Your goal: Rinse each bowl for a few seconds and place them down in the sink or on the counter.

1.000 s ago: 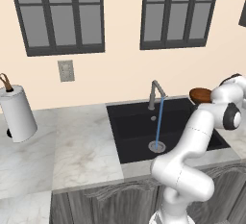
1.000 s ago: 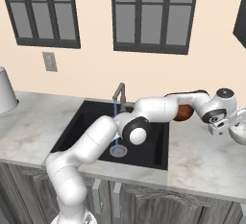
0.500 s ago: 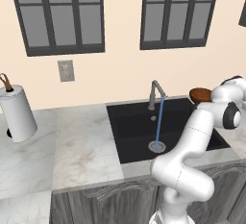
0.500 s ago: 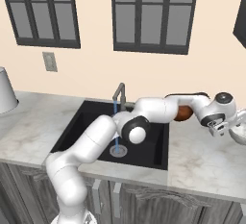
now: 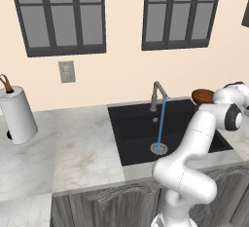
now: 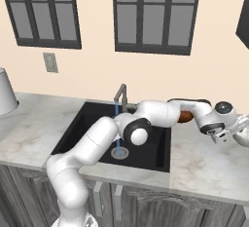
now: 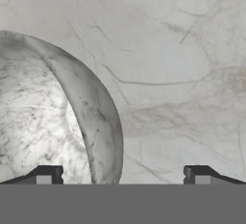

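Pincer (image 7: 120, 175) spread wide, empty, poised over the rim of a pale marbled round bowl (image 7: 53, 117) on the veined grey-white marble table (image 7: 182, 64); reddish-brown shallow bowl (image 6: 185, 117) sits behind it, nearer the black recessed sink (image 6: 158, 148). Risk: closing on the wrong vessel, or knocking it aside; tap running unattended.

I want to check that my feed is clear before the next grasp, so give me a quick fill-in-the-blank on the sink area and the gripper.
1. The tap over the sink is turned ____, with a blue stream falling to the drain.
2. The reddish-brown bowl rests on the counter, to the ____ of the sink.
3. The gripper hovers over the counter with its jaws ____, holding nothing.

Missing words: on; right; open
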You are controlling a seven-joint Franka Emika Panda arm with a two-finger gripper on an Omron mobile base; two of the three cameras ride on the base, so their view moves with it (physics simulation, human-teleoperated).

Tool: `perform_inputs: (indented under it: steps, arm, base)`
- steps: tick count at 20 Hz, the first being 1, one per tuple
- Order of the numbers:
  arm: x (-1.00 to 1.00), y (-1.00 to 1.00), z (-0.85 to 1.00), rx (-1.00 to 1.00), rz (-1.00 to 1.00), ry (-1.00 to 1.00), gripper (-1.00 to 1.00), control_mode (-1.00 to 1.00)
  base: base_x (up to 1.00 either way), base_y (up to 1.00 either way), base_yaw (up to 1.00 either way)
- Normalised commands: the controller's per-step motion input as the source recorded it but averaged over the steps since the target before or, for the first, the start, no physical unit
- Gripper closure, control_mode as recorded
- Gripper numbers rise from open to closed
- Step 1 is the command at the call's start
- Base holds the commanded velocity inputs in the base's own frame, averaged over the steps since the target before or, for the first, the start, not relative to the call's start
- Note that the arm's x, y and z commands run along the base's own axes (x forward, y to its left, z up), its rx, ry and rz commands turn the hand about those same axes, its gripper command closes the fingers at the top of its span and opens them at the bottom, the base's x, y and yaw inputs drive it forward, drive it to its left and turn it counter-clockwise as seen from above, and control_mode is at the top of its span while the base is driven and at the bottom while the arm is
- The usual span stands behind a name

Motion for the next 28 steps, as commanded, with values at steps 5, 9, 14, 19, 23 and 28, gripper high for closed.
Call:
perform_inputs:
  steps: [5, 9, 14, 19, 23, 28]
  arm:
    - [0.07, -0.20, -0.03, 0.00, 0.00, 0.00, -1.00, -1.00]
    - [0.14, -0.24, 0.00, 0.00, 0.00, 0.00, -1.00, -1.00]
    - [0.16, -0.21, 0.00, 0.00, 0.00, 0.00, -1.00, -1.00]
    - [0.15, -0.04, -0.02, 0.00, 0.00, 0.02, 1.00, -1.00]
    - [0.04, -0.04, 0.00, 0.00, 0.00, 0.06, 1.00, -1.00]
    - [0.00, -0.01, 0.00, 0.01, 0.00, 0.08, 1.00, -1.00]
  base:
    - [0.00, 0.00, 0.00]
    - [0.00, 0.00, 0.00]
    - [0.00, 0.00, 0.00]
    - [0.00, 0.00, 0.00]
    - [0.00, 0.00, 0.00]
    - [0.00, 0.00, 0.00]
